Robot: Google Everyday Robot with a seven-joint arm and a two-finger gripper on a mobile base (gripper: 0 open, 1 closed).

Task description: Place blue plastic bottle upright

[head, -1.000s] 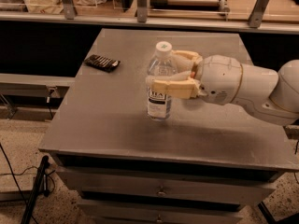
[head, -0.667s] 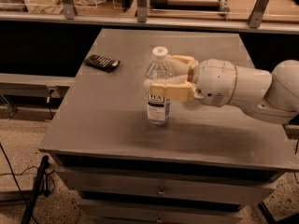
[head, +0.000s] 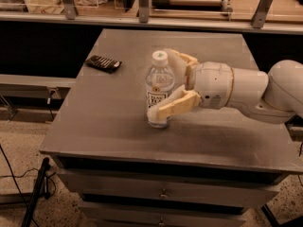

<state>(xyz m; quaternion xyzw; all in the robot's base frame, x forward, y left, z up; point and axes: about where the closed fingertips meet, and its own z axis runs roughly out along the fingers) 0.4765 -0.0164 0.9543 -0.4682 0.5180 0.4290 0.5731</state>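
Observation:
The blue plastic bottle (head: 159,90) stands upright on the grey table top (head: 109,122), just left of centre, white cap on top. My gripper (head: 162,83) reaches in from the right, with the bottle between its tan fingers. The near finger (head: 174,106) crosses in front of the bottle's lower part. The far finger (head: 182,61) is behind it, near the shoulder. The fingers are spread wider than the bottle, so the gripper is open around it. The bottle's base rests on the table.
A dark flat rectangular object (head: 103,63) lies at the table's left rear. The table's front edge (head: 161,156) has drawers beneath it. A shelf with metal posts (head: 142,8) runs behind the table. A cable and stand (head: 33,193) are on the floor at lower left.
The bottle and gripper shifted slightly down. The near finger has swung away from the far finger, widening the gap around the bottle.

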